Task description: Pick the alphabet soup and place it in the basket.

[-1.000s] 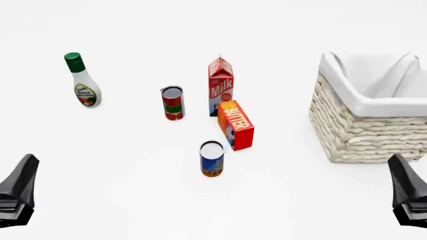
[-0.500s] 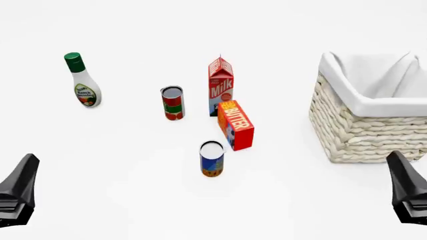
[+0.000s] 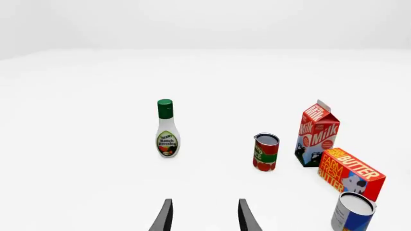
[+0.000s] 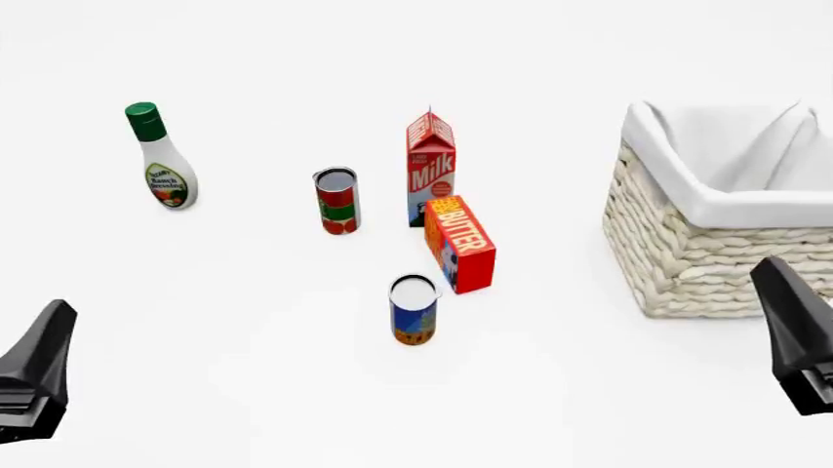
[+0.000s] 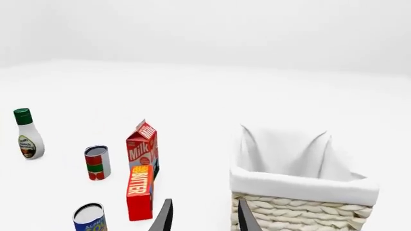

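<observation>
The alphabet soup (image 4: 414, 310) is a small can with a blue label and a silver-white top. It stands upright in the middle of the table, just in front of the butter box. It also shows in the left wrist view (image 3: 353, 211) and the right wrist view (image 5: 89, 217). The basket (image 4: 703, 249), woven wicker with a white liner, stands at the right, and its wall shows in the right wrist view (image 5: 301, 211). My left gripper (image 4: 33, 380) is low at the near left, open and empty (image 3: 204, 217). My right gripper (image 4: 797, 336) is at the near right in front of the basket, open and empty (image 5: 203, 219).
A ranch dressing bottle (image 4: 162, 161) stands at the far left. A red-and-green can (image 4: 336, 200), a milk carton (image 4: 431, 168) and a red butter box (image 4: 459, 244) cluster behind the soup can.
My right gripper has risen a little in the front view, towards the basket. The left gripper and all objects have stayed put.
</observation>
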Controlling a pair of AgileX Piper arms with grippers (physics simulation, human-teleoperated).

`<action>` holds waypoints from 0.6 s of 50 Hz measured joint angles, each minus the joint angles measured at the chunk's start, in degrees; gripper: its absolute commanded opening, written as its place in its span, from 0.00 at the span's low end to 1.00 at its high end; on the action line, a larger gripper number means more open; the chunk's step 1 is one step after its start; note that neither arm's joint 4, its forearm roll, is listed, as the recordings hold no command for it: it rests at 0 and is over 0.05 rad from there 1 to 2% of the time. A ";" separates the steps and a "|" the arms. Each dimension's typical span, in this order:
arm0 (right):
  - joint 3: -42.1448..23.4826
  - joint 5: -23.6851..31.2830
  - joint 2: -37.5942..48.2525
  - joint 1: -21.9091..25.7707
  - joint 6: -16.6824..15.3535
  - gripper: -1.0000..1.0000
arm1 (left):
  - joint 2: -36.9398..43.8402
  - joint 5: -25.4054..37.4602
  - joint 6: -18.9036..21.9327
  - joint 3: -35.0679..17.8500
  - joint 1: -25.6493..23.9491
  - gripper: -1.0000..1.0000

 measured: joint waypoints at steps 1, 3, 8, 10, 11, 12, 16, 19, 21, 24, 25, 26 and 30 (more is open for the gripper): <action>-0.28 -0.28 0.43 0.42 -0.11 1.00 | 0.00 0.00 0.00 0.00 0.00 1.00; -0.83 -0.91 1.37 1.29 -0.34 1.00 | 0.00 0.00 0.00 0.00 0.00 1.00; -2.03 -2.92 4.09 3.55 -0.82 1.00 | 0.00 0.00 0.00 0.00 0.00 1.00; -2.47 -3.91 5.37 4.49 -1.01 1.00 | 0.00 0.00 0.00 0.00 0.00 1.00; -2.69 -4.45 6.06 4.96 -1.11 1.00 | 0.00 0.00 0.00 0.00 0.00 1.00; -2.91 -5.00 6.76 5.45 -1.20 1.00 | 0.00 0.00 0.00 0.00 0.00 1.00; -3.77 -7.36 9.71 7.46 -1.55 1.00 | 0.00 0.00 0.00 0.00 0.00 1.00; -4.41 -9.11 11.90 8.91 -1.79 1.00 | 0.00 0.00 0.00 0.00 0.00 1.00; -4.81 -10.28 13.38 9.84 -1.97 1.00 | 0.00 0.00 0.00 0.00 0.00 1.00; -5.38 -12.14 15.69 11.18 -2.18 1.00 | 0.00 0.00 0.00 0.00 0.00 1.00; -5.55 -12.82 16.51 11.63 -2.24 1.00 | 0.00 0.00 0.00 0.00 0.00 1.00; -5.71 -13.51 17.35 12.08 -2.29 1.00 | 0.00 0.00 0.00 0.00 0.00 1.00; -6.36 -16.33 20.79 13.90 -2.47 1.00 | 0.00 0.00 0.00 0.00 0.00 1.00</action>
